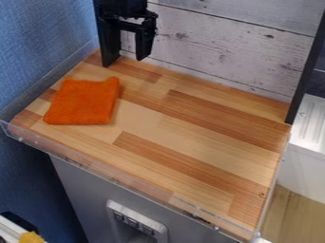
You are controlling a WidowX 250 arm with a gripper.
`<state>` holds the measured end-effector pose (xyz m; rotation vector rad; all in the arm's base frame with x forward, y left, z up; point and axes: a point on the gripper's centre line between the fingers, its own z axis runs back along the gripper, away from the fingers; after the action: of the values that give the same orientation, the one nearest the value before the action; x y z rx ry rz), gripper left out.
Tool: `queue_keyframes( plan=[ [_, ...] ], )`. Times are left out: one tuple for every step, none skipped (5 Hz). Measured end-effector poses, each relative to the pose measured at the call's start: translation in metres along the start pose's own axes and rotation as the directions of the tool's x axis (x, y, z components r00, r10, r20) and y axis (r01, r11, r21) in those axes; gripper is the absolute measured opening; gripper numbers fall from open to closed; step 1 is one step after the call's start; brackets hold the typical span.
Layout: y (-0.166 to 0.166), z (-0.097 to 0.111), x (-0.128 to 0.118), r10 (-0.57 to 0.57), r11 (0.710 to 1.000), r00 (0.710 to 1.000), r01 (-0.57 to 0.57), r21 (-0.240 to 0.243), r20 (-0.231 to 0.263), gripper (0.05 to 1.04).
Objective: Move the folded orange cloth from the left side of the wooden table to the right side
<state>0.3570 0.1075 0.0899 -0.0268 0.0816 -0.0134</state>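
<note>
A butcher-block countertop (209, 111) with mixed light and reddish strips spans the scene, a blue textured wall (41, 42) along its left and a whitewashed plank backboard (222, 52) at its far side. Below the near edge stands a grey cabinet front (86, 190). A square-looking orange cloth (82, 102) lies on the left part of the countertop, toward the far side, its far edge dipping between 2 corners. It should be very light, soft and limp, with a fuzzy surface that grips well rather than slides; it is hardly fragile, but will fold and sag wherever it is unsupported. The best hold is likely a pinch at the far right corner, which seems slightly raised, or a gathered fold near the middle, with the tips low enough to catch fabric. The black two-finger gripper (126, 60) hangs at the far left, just beyond the cloth, its 2 fingers open, spread apart and pointing down, holding nothing; its height over the wood is hard to judge. Smallest is a pale switch panel (136, 212) on the cabinet front.
</note>
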Motion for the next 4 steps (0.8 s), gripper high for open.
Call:
queue_keyframes(
  plan=[
    [-0.001,-0.011,-0.004,-0.062,0.998,0.998,0.062,-0.002,-0.011,0.999],
    [-0.001,-0.022,-0.007,-0.163,0.987,0.987,0.163,0.001,-0.004,0.998],
    [0.012,-0.028,-0.012,-0.250,0.968,0.968,0.250,0.014,0.018,0.997],
    [0.020,-0.028,-0.012,-0.345,0.938,0.937,0.343,0.044,0.063,0.999]
  ],
)
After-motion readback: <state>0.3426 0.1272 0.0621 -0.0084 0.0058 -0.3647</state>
